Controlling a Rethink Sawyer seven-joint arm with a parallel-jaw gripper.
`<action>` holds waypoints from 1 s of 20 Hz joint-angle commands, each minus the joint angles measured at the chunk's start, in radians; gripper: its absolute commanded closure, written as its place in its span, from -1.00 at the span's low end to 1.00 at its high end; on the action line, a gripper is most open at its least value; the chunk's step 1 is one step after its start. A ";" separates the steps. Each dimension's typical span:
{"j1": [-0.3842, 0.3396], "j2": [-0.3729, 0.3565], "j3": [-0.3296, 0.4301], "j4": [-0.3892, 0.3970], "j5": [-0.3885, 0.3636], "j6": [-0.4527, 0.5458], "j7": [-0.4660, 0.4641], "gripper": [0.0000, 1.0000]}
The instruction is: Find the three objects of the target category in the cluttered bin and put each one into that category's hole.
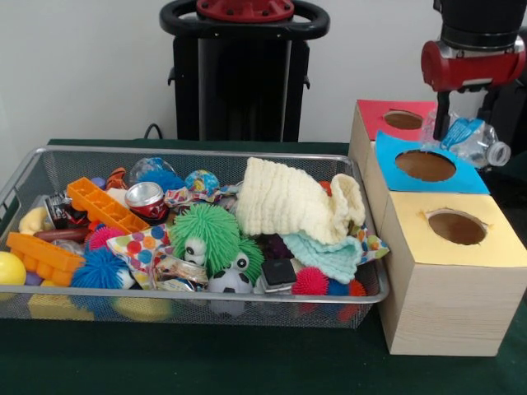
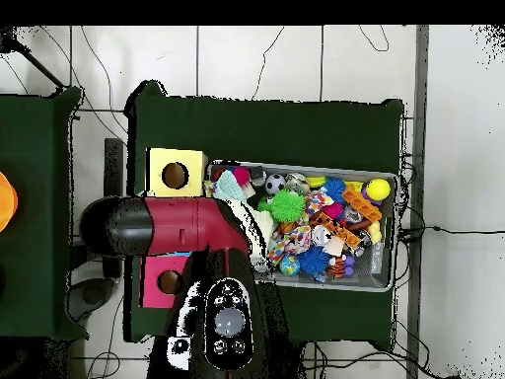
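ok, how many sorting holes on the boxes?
3, in a row right of the bin: yellow-topped hole nearest the camera, blue-topped hole in the middle, red-topped hole farthest back. Overhead, the arm hides the middle one.

The arm (image 2: 168, 225) hides the blue box (image 1: 428, 169) overhead; the wire bin (image 1: 25, 177) is cut off at left.

Even indoor light, soft shadows, mild blur

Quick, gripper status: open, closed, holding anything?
Gripper: shut on a crushed clear plastic bottle, held over the blue-topped box's hole.
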 commanded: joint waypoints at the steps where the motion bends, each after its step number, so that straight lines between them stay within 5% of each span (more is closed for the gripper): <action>1: -0.020 0.096 -0.003 -0.010 0.039 -0.127 0.257 1.00; 20: -0.025 0.090 0.010 0.069 0.065 -0.227 0.236 1.00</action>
